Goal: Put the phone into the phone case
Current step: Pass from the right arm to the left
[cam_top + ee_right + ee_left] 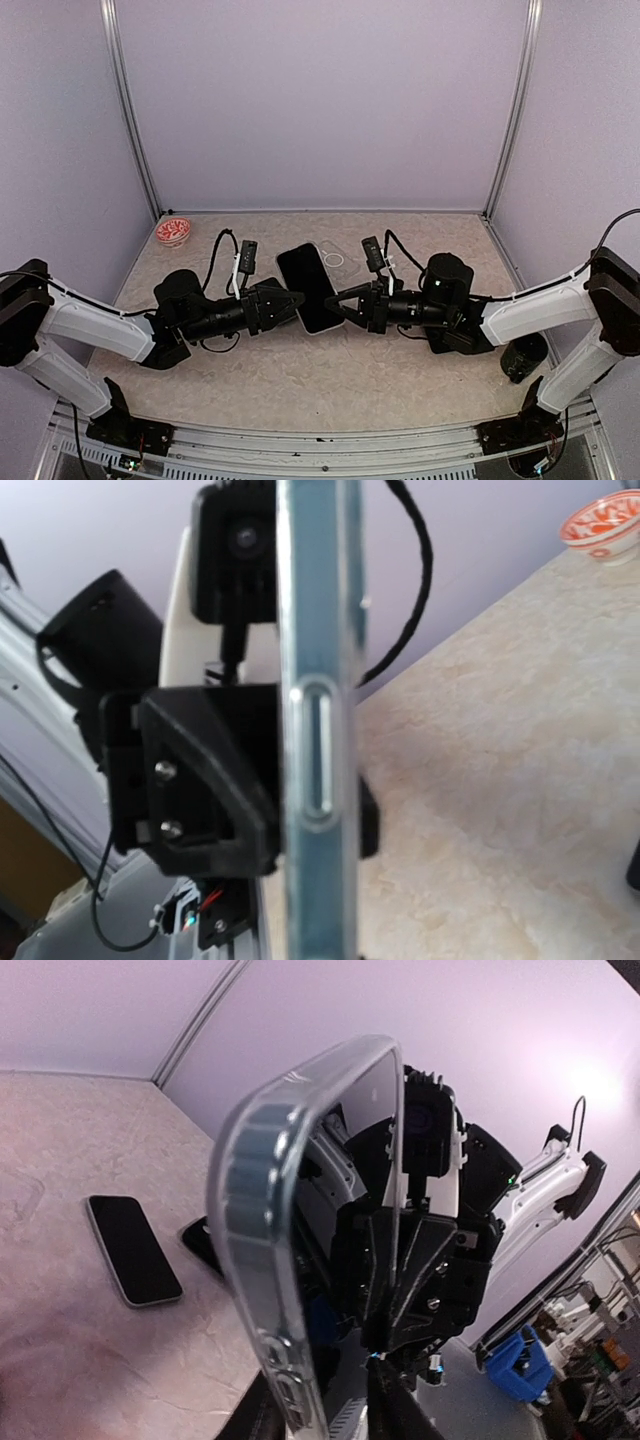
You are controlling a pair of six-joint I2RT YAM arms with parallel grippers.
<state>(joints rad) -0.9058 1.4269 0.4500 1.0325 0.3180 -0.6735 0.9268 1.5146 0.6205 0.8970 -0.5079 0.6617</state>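
We see the clear phone case [250,1220] held on edge in the air over the middle of the desk [300,390], caught between the two arms where they meet tip to tip. The left fingers [290,298] straddle the case. In the right wrist view their black pads are still closing around it, so they do not pinch it yet. The right fingers [342,297] come in from the opposite side and are pressed almost together on the far rim of the case. That camera sits so close that the case fills the centre of its view as a thin upright strip, with a long button slot showing in the side wall. In the left wrist view we can make out parts of a black gripper mirrored in the phone's glossy screen, and the case is not empty. The phone [130,1250] is in it. Another phone lies flat on the desk with its dark face up and a pale rim around it, clear of both arms. From above, the raised phone shows as a dark slab angled across the spot where the fingertips meet. A small red-and-white bowl [173,232] stands in the far left corner of the desk, well apart from everything else.
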